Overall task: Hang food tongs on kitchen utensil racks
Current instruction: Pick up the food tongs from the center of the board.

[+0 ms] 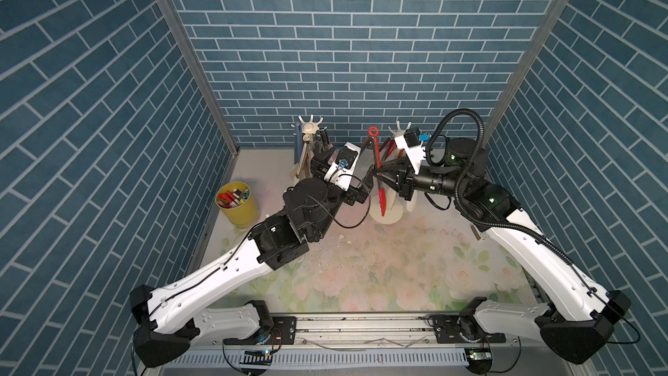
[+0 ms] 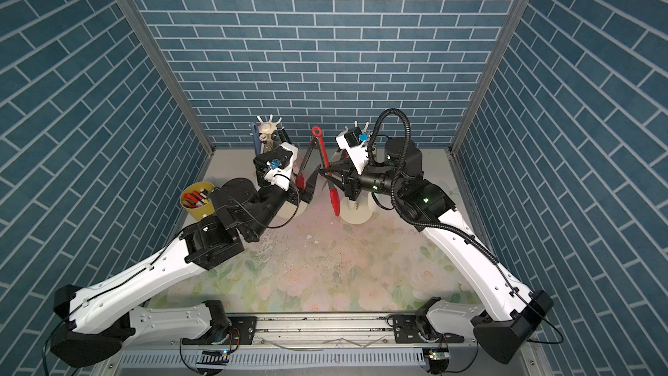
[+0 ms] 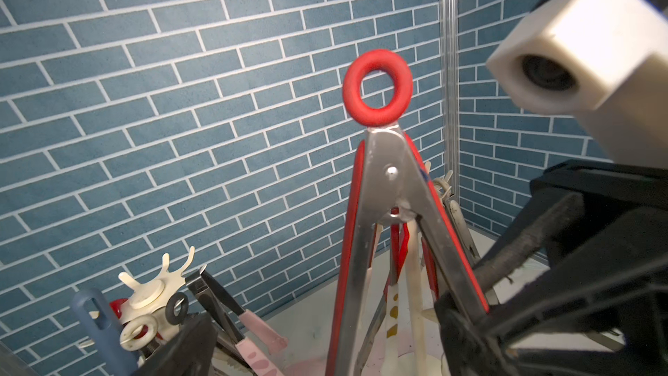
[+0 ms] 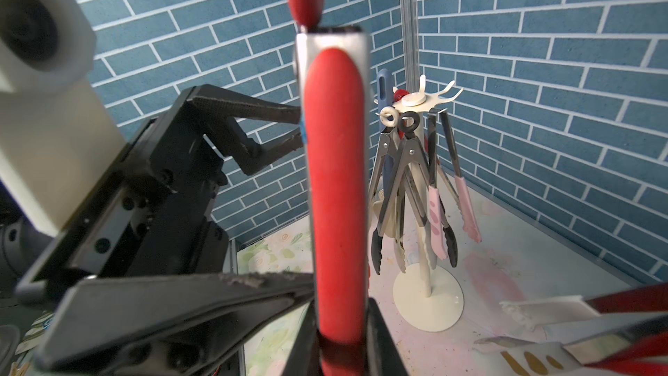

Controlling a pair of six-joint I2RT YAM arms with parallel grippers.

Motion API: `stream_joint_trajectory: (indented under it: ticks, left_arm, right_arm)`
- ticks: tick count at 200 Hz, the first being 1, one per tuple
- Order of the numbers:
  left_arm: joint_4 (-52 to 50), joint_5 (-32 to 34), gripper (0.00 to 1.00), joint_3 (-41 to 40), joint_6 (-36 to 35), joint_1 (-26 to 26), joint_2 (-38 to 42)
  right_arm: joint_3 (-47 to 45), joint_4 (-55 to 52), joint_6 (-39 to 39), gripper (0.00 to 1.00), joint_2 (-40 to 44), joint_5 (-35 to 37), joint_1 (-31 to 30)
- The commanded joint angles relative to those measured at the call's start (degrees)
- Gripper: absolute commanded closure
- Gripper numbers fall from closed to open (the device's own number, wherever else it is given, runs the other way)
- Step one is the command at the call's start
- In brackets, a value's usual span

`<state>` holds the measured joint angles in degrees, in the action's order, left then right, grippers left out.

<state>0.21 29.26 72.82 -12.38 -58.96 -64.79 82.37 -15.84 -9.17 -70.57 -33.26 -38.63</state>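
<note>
**Right pincer [image 1: 377, 175] clamped on one arm of the red-and-steel food tongs [image 4: 336, 175], which it held upright.**

Its jaws were closed about midway down the red-sleeved arm, leaving the red hanging ring [image 3: 351, 92] free above the pincer and the second arm splayed out to the side. The left pincer [image 4: 294, 125] stood with its jaws apart, just beside the tongs on the opposite side; contact could not be told. One kitchen utensil rack [image 1: 392, 215] stood close behind the right pincer. The other rack [image 4: 421, 103] was beyond the left pincer and carried several hung tongs [image 4: 408, 175]. The tongs looked stiff, springy and fairly light. The sleeve probably grips better than the bare steel, so a mid-arm hold suits them and keeps the ring clear for a hook.
</note>
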Motion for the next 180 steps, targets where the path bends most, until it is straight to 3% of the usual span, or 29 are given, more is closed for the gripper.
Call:
stream_joint_trajectory:
  ticks: [1,123,148,180]
  left_arm:
    - [-2.3,-1.8,0.01,1.6,3.6,-0.3,2.2]
    - [-12.1,-1.8,0.01,1.6,8.2,-0.4,7.7]
    - [-13.8,-2.2,0.01,1.5,9.0,-0.4,8.2]
    - [-15.2,-2.3,0.01,1.1,9.7,-0.3,8.6]
  right_arm:
    - [3.4,-0.3,2.9,1.00,2.9,4.5,-0.3]
    - [11.6,-8.6,18.1,1.00,9.2,27.5,0.5]
    - [13.0,-10.4,21.5,1.00,9.5,31.7,2.7]
    - [13.5,-10.7,21.8,1.00,10.5,30.0,9.1]
